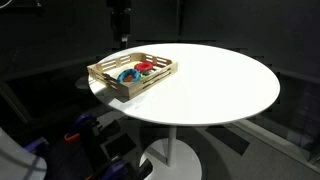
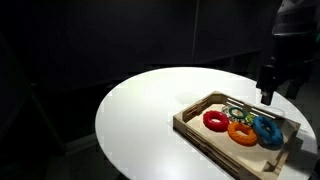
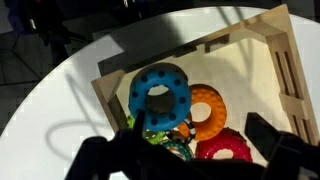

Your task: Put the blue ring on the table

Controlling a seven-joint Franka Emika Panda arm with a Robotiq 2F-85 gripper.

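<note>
The blue ring (image 3: pixel 160 95) lies in the slatted wooden tray (image 3: pixel 108 95) beside an orange ring (image 3: pixel 207 110) and a red ring (image 3: pixel 222 148). It partly covers green toys (image 3: pixel 165 135). It also shows in both exterior views (image 1: pixel 127 75) (image 2: pixel 268 130). The tray (image 1: pixel 140 88) (image 2: pixel 198 130) stands near the edge of the round white table (image 1: pixel 210 80) (image 2: pixel 140 110). My gripper (image 3: pixel 190 152) hangs above the tray (image 1: pixel 121 22) (image 2: pixel 267 88), open and empty. Its dark fingers frame the rings from above and touch nothing.
The tray takes up one side of the table; the remaining white top (image 3: pixel 60 95) is bare. Dark surroundings lie beyond the table edge. Blue and red equipment (image 1: pixel 75 135) sits low beside the pedestal.
</note>
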